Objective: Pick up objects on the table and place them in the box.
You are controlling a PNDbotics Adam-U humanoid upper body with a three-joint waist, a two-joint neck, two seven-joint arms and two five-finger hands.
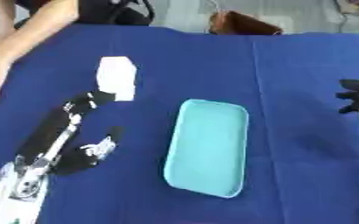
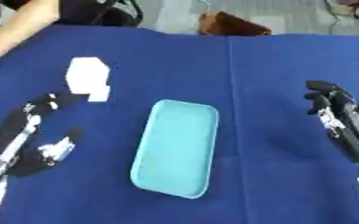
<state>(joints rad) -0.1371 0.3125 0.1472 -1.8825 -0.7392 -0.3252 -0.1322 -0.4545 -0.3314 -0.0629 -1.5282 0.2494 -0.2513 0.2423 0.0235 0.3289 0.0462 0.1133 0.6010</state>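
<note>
Lower left, the left hand (image 1: 68,140) stretches up-frame with fingers open, tips near the white object (image 1: 117,78), the teal tray (image 1: 208,148) sits at centre, and the right hand (image 2: 332,111), fingers curled on nothing, shows fuller in the right eye view.

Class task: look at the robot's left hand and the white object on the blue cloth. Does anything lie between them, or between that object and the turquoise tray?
Nothing visible does. The left hand hovers near the white blocky object, and only bare blue tablecloth separates that object from the turquoise oblong tray.
</note>
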